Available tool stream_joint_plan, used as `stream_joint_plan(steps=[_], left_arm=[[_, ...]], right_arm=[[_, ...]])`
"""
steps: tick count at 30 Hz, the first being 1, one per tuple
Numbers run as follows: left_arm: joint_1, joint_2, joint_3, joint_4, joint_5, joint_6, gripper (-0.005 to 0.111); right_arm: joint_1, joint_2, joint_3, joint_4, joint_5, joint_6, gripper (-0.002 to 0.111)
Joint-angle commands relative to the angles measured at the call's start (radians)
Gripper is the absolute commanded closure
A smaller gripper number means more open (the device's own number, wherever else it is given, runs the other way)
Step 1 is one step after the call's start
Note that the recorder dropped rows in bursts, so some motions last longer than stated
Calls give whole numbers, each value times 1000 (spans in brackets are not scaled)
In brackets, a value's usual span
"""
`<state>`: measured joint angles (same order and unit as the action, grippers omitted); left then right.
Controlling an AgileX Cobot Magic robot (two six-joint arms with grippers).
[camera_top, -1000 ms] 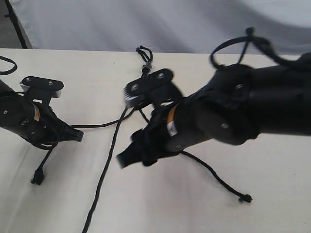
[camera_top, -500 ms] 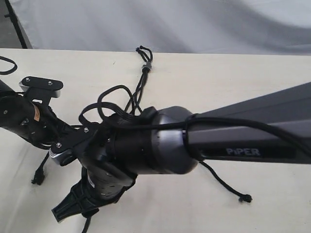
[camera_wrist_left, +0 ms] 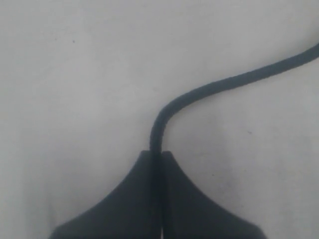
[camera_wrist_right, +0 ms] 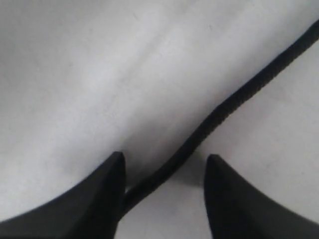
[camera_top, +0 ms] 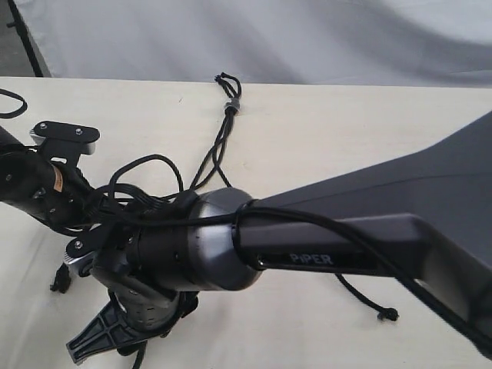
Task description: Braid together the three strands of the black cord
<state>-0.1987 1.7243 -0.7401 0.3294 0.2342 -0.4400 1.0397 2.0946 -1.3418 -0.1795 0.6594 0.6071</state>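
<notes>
Item: black cord (camera_top: 231,104), thin, matte, grey-banded knot; left gripper (camera_wrist_left: 155,154) pinches left strand (camera_wrist_left: 209,89); right gripper (camera_wrist_right: 164,158), jaws apart, straddles middle strand (camera_wrist_right: 239,99).

**Cord (camera_top: 221,138) on desk (camera_top: 346,131), arms over it**

Knot (camera_top: 231,104) at far middle of desk; strands (camera_top: 361,296) run nearward. One tip (camera_top: 388,314) near right, one tip (camera_top: 59,280) near left. Right gripper (camera_top: 92,344) reaches to near left, a strand (camera_wrist_right: 234,104) between its jaws; left gripper (camera_wrist_left: 155,154) behind it.

One black cord (camera_top: 228,106), one left claw (camera_wrist_left: 155,153), one right claw (camera_wrist_right: 165,158), one table (camera_top: 346,131)
</notes>
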Motion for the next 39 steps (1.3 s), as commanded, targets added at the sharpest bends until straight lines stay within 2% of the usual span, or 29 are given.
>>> stream_joint_plan(steps=[1, 3, 7, 13, 20, 28, 34, 39], left_arm=[[1, -10, 2, -5, -2, -14, 106], [1, -10, 2, -5, -2, -14, 106], [1, -10, 2, -5, -2, -14, 106], [1, -10, 2, -5, 1, -14, 106], [1, -10, 2, -5, 17, -14, 106], [1, -10, 2, -2, 15, -14, 106], [1, -10, 2, -2, 13, -12, 106], [1, -10, 2, -2, 11, -12, 106]], right_arm=[[0, 6, 1, -35, 19, -5, 89], [0, -7, 1, -63, 49, -5, 109], [0, -57, 1, -130, 118, -5, 109], [-36, -207, 1, -361, 338, 25, 109], [-261, -278, 1, -449, 500, 27, 109], [-506, -250, 98, -445, 324, 27, 109], [-566, -204, 208, -448, 153, 25, 109], [-570, -154, 261, -445, 106, 25, 109]])
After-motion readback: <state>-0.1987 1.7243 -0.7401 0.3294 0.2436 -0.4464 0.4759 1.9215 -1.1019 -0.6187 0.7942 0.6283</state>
